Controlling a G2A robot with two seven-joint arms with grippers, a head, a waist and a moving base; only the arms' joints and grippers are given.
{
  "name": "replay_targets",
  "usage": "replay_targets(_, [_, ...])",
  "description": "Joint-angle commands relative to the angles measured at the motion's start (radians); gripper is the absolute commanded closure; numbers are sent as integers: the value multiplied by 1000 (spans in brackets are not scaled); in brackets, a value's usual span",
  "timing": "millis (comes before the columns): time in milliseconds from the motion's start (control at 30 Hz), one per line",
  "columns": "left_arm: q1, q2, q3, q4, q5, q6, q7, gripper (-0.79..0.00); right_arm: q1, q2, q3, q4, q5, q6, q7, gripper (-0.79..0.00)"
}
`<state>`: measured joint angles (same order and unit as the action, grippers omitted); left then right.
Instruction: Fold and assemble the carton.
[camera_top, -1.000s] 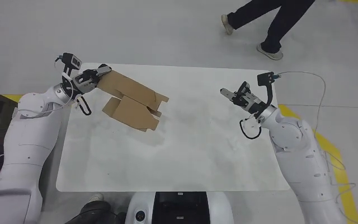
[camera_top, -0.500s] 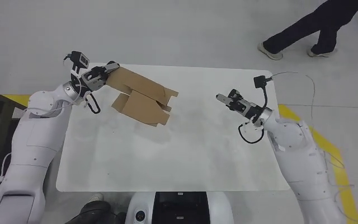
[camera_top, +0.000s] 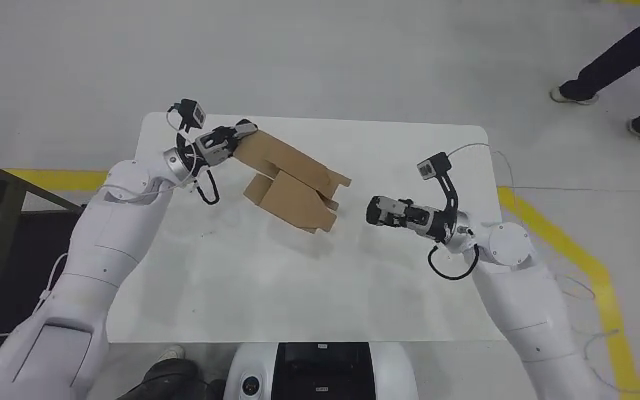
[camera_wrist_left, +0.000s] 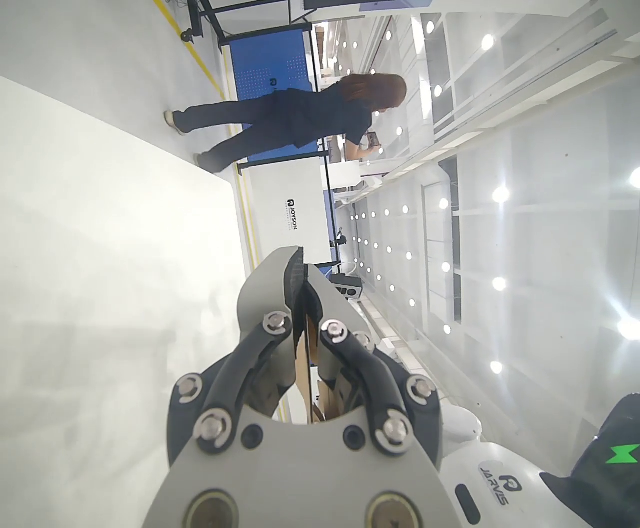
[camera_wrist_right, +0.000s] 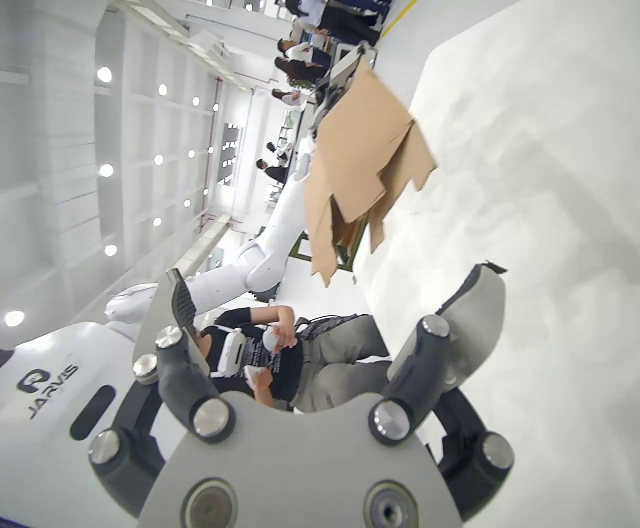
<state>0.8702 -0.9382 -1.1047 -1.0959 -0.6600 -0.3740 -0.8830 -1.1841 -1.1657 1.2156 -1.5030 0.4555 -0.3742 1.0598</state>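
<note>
A flattened brown carton (camera_top: 292, 180) hangs over the white table (camera_top: 300, 290), its flaps drooping toward the surface. My left gripper (camera_top: 240, 131) is shut on the carton's far left edge; in the left wrist view its fingers (camera_wrist_left: 290, 300) pinch a thin strip of cardboard (camera_wrist_left: 303, 380). My right gripper (camera_top: 372, 210) stands open, a short way to the right of the carton's near flaps, pointing at them. In the right wrist view the carton (camera_wrist_right: 360, 165) hangs ahead of the open gripper (camera_wrist_right: 330, 290), apart from it.
The table's near half (camera_top: 300, 300) and right side are bare white surface. A person's feet (camera_top: 600, 85) show on the floor beyond the far right corner. A yellow floor line (camera_top: 570, 250) runs along the right.
My left gripper carried the carton to the right, toward the table's middle. My right gripper swung left and nearer, closing the distance to the carton's flaps.
</note>
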Motion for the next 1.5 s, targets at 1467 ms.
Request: replay_targets(1467, [24, -70, 46, -6, 107, -8, 142, 0, 28, -29, -99, 34, 246, 35, 56, -785])
